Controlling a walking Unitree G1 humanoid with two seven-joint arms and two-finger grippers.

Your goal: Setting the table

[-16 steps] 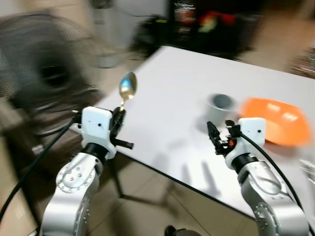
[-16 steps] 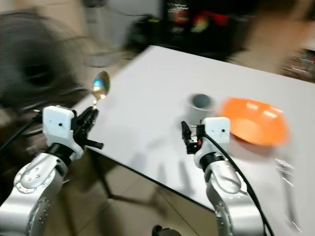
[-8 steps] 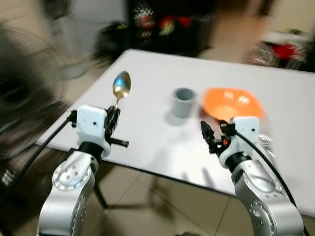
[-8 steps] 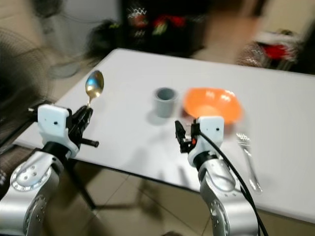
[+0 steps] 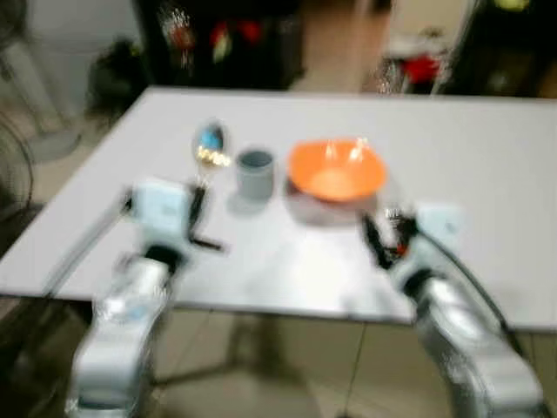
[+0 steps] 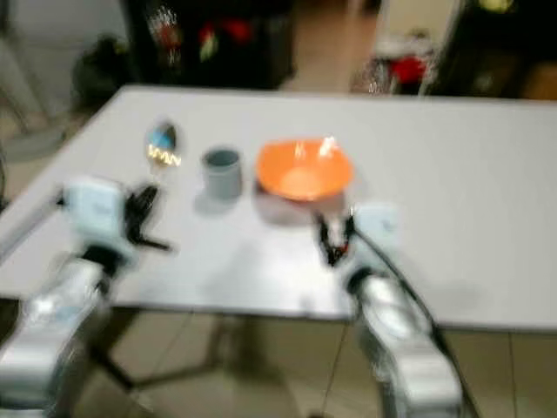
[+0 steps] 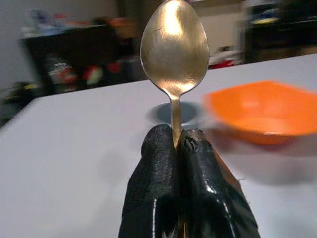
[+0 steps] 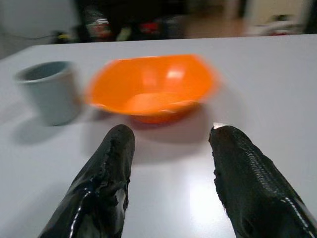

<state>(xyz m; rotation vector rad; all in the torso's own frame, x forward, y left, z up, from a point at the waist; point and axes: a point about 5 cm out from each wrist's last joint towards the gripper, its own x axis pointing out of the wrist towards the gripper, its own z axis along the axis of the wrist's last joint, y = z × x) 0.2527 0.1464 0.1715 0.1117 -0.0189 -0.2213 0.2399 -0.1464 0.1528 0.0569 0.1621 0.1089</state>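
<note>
Both eye views are blurred. My left gripper (image 5: 198,198) is shut on the handle of a gold spoon (image 7: 174,49), holding it about level over the left part of the white table (image 5: 487,165). A grey cup (image 5: 255,171) stands just right of the spoon, and an orange bowl (image 5: 337,170) sits beside the cup. My right gripper (image 5: 383,239) hovers well above the table in front of the bowl. In the right wrist view its fingers (image 8: 111,163) stand open with nothing between them, pointing at the orange bowl (image 8: 151,87) and the grey cup (image 8: 49,89).
The table's near edge (image 5: 287,306) runs across just in front of me, with tiled floor (image 5: 287,366) below it. Dark shelving with coloured items (image 5: 218,39) stands behind the table. A fan (image 5: 13,165) is at the far left.
The whole picture has shifted: the camera has swung round so the table lies square in front. The cup and bowl now sit between my arms. The spoon stays gripped and the right gripper stays open.
</note>
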